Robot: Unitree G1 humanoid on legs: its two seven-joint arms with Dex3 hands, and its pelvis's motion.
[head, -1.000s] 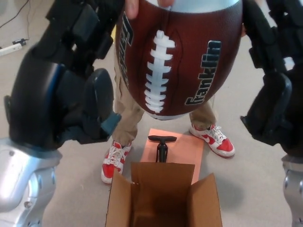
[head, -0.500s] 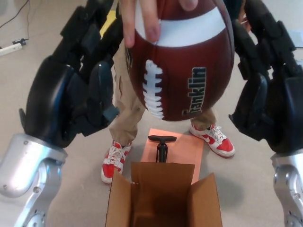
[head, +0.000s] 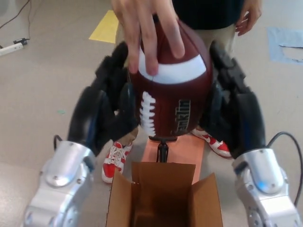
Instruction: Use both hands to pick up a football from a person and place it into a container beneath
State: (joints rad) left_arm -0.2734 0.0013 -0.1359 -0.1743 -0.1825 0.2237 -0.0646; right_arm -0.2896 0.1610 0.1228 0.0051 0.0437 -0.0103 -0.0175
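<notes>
A brown football [head: 173, 94] with white laces and a white stripe hangs point-down in the middle of the head view. A person's hand [head: 144, 28] grips its top from above. My left hand [head: 106, 113] presses against the ball's left side, fingers along the lace side. My right hand [head: 232, 111] presses against its right side. The ball is clamped between my two hands. An open cardboard box [head: 163, 198] stands on the floor directly below, flaps up.
The person stands just beyond the box, red-and-white shoes [head: 113, 161] on the floor. A black hand pump [head: 162, 146] stands on an orange mat [head: 189, 149] behind the box. A yellow floor patch [head: 106, 26] and a cable [head: 12, 46] lie at far left.
The ball has come down and away from the camera. Both my hands have closed in from the sides and now touch it. The person's hand still holds the top.
</notes>
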